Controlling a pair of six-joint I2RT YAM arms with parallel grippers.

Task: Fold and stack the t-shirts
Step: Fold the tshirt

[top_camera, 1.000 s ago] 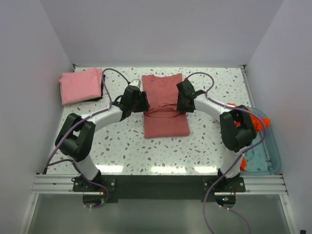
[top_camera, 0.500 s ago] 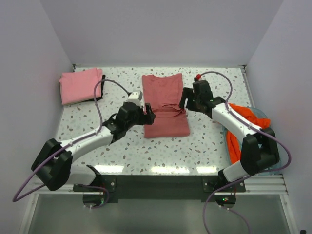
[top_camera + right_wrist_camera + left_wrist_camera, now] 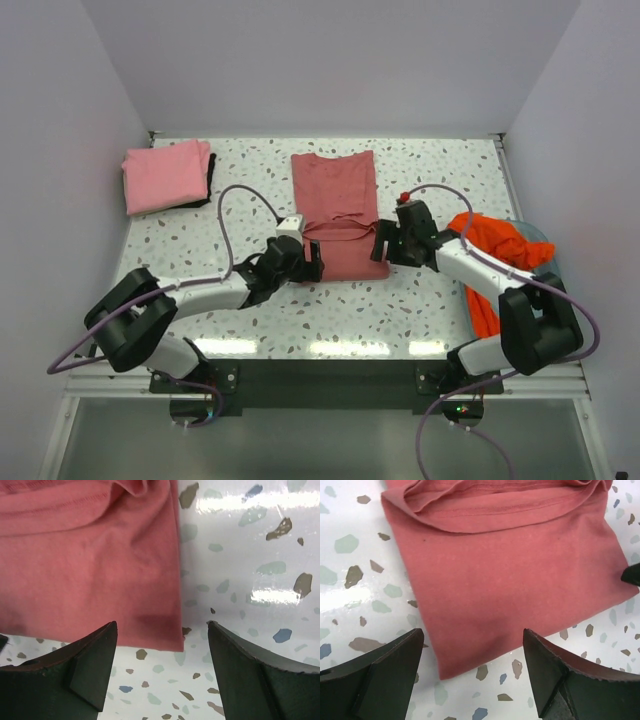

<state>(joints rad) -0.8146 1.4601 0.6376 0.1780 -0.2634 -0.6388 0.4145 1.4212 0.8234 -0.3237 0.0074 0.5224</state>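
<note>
my left gripper (image 3: 472,645) and right gripper (image 3: 161,630) are dropping back from mid-shirt to the rose-red t-shirt's (image 3: 335,190) near corners, jaws spread, empty; i am judging another fold pending.

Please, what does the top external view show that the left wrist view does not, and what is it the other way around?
Only the top external view shows the folded pink t-shirt at the far left corner and the orange t-shirt at the right. Only the left wrist view shows that the left tool is open, with the shirt's near left corner between its fingers, and the stitched seam. Both show the rose-red t-shirt on the speckled table.
</note>
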